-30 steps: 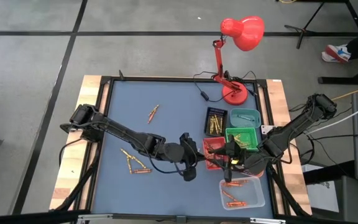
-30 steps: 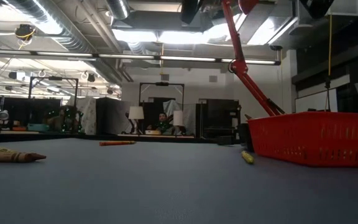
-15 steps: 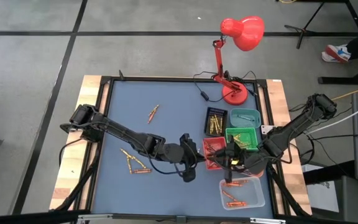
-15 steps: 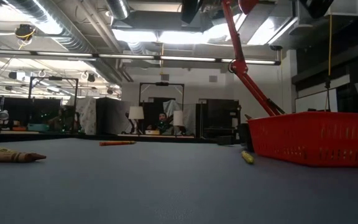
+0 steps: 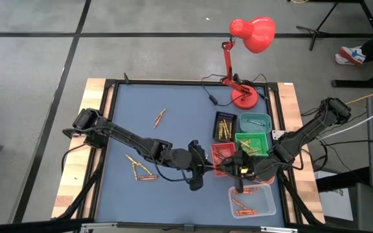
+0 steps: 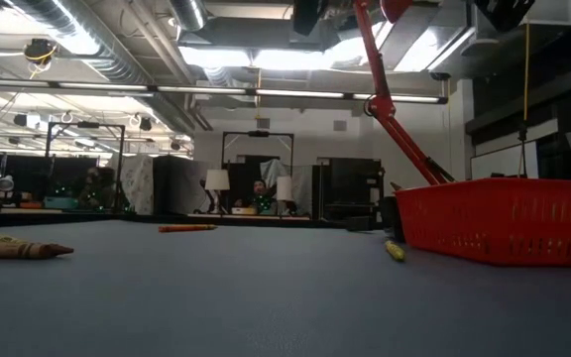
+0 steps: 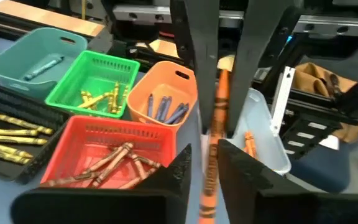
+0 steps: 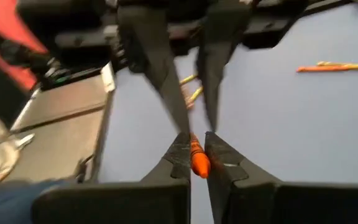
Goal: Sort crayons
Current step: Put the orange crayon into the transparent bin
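An orange crayon [image 7: 218, 106] hangs in the air between my two grippers, above the near side of the red tray [image 5: 219, 150]. My right gripper [image 8: 199, 155] is shut on the crayon's end toward the table's right. My left gripper [image 7: 205, 168] faces it from the left. It is slightly open, with a finger on either side of the crayon's other end and a thin gap showing on both sides. More crayons lie in the trays, and loose ones lie on the blue mat [image 5: 140, 169]. My right gripper pinches the orange crayon's right-hand end [image 8: 199, 163] between its two fingertips. The fingers come from the table's right, slanting a little downward, and lie along the crayon. The crayon is lifted clear, roughly level, and reaches on between my left gripper's fingers.
Beside the red tray stand a green tray [image 5: 251, 142], a teal tray [image 5: 256, 120], a black tray of yellow crayons [image 5: 224, 125], an orange tray [image 7: 163, 93] and a clear tray [image 5: 252, 200]. A red lamp [image 5: 245, 97] stands at the far right. A loose crayon [image 5: 160, 117] lies far left.
My right gripper has swung a little toward my left gripper above the red tray's near side. Nothing else has visibly moved.
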You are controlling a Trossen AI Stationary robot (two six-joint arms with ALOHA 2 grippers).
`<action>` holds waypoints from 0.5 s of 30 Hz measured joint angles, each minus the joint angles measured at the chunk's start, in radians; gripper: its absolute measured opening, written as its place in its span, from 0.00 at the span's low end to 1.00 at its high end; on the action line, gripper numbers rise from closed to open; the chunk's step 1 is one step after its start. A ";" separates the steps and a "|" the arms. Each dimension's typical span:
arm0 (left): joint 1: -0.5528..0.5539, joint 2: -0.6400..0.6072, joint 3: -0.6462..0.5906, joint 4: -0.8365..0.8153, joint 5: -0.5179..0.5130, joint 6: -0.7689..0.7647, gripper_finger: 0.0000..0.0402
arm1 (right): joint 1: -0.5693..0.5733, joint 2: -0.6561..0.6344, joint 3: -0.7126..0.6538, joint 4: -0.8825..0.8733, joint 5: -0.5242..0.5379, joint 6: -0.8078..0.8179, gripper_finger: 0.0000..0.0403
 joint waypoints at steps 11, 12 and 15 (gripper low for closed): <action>0.000 0.000 0.000 -0.067 0.194 0.001 0.22 | 0.010 -0.015 0.000 -0.109 -0.625 0.239 0.06; 0.000 0.000 0.000 -0.081 0.199 0.001 0.22 | 0.020 -0.014 0.000 -0.133 -0.656 0.253 0.05; 0.000 0.000 0.000 -0.123 0.201 0.001 0.22 | 0.043 -0.014 0.000 -0.234 -0.682 0.292 0.05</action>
